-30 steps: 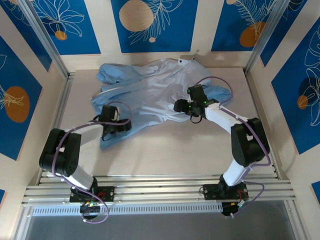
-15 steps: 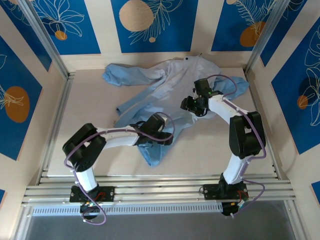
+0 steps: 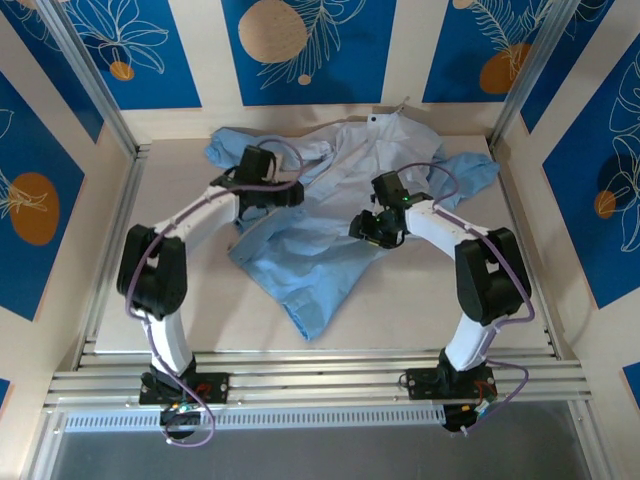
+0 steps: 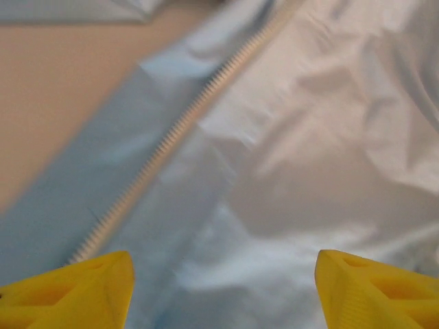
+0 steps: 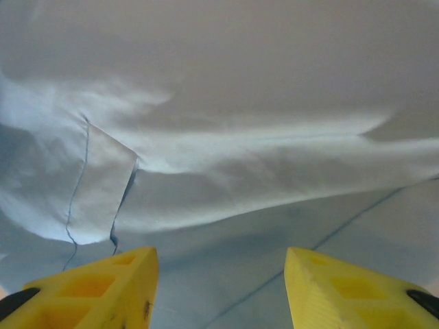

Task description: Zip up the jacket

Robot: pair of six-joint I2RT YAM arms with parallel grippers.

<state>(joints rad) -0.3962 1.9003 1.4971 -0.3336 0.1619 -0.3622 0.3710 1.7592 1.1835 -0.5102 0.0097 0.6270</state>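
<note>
The light-blue jacket [image 3: 320,255] lies spread over the back middle of the table, paler inside facing up, one flap trailing toward the front. My left gripper [image 3: 288,192] hovers over its left part, open, with nothing between the yellow fingers [image 4: 68,295]. Under it the pale zipper line [image 4: 171,137] runs diagonally along a fabric edge [image 4: 329,137]. My right gripper [image 3: 362,230] hangs over the jacket's middle, open too, with its fingertips [image 5: 96,288] just above smooth cloth [image 5: 240,68] that has a seam and a small fold at the left.
Bare tabletop [image 3: 420,320] lies in front of the jacket and along the left side [image 3: 170,200]. Aluminium rails [image 3: 320,365] run across the near edge. Metal posts and blue patterned wall panels [image 3: 300,40] enclose the table.
The jacket has shifted right and spread out. My left arm swept from the near left, across the front flap, up to the jacket's back left. The right gripper narrowed a little and moved slightly.
</note>
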